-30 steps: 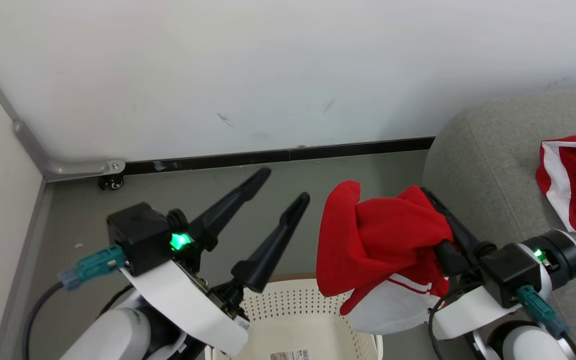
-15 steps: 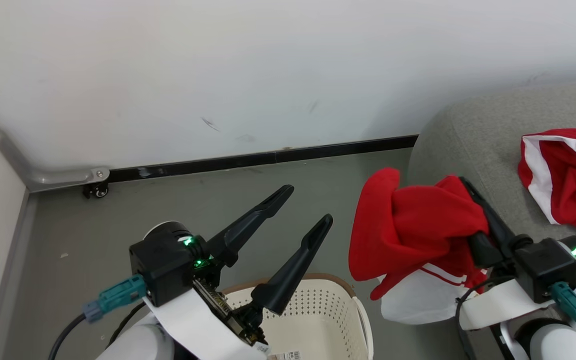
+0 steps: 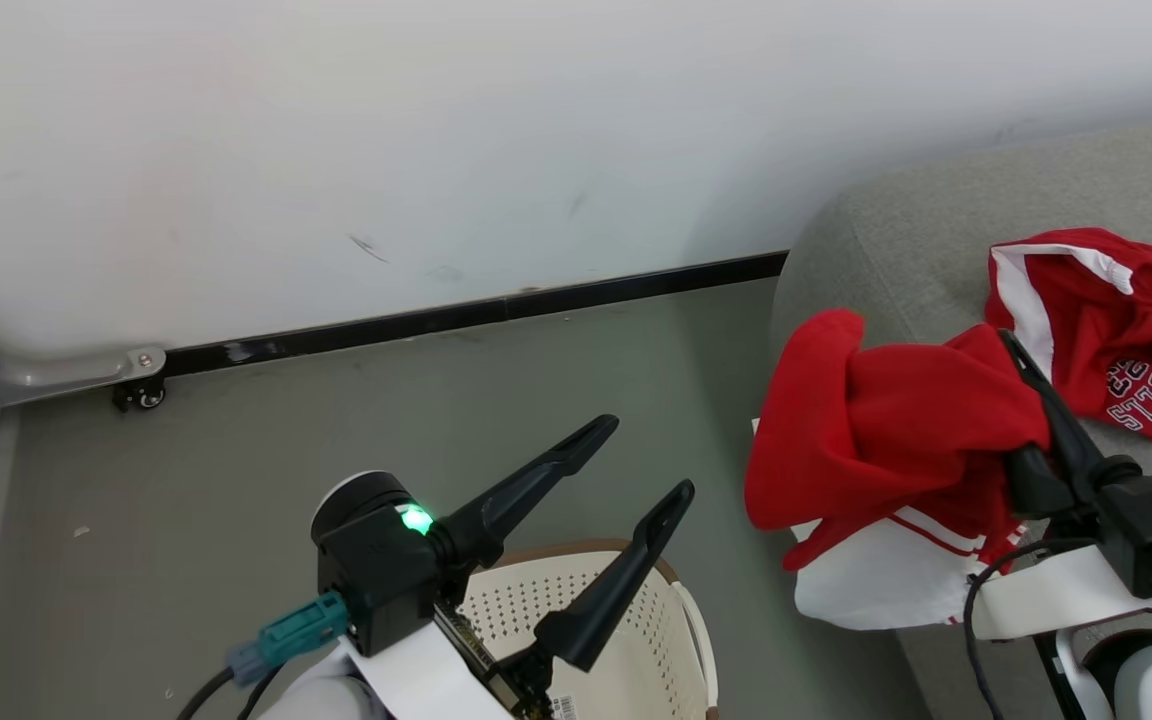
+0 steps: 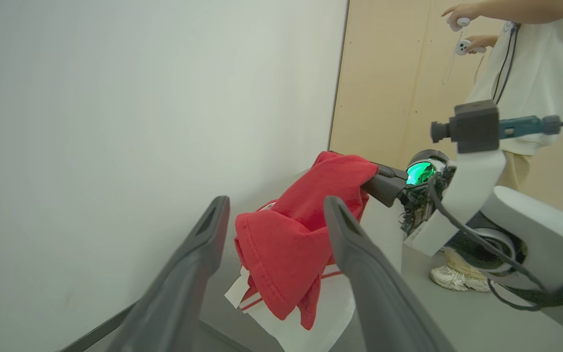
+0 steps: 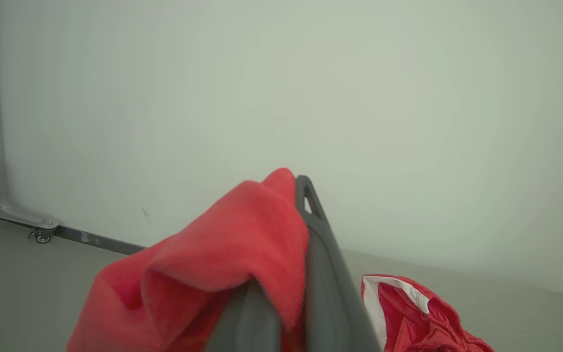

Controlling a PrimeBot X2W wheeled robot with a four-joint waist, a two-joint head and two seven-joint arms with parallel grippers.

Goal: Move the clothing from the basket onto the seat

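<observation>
- Two soft red sports garments in view, both out of the cream-white perforated plastic laundry basket.
- Right gripper: long dark fingers pressed close together, pinching the red garment with a white striped panel. The cloth drapes over the fingers and hangs to this gripper's left, with the white panel lowest.
- In the head view, the held garment hangs in the air against the left edge of the large grey woven-fabric seat and the grey floor beside it.
- Red garment with white trim and white block lettering: lies crumpled on the seat, just beyond and right of the right gripper's fingertips.
- Left gripper: fingers spread wide with nothing between them, held in the air.
- The basket sits below and behind the left gripper's fingers. The part of its inside that shows holds no cloth.
- Left wrist view: the held garment is ahead of the left gripper. A person in a pale shirt stands past the right arm, a white controller in each hand.
</observation>
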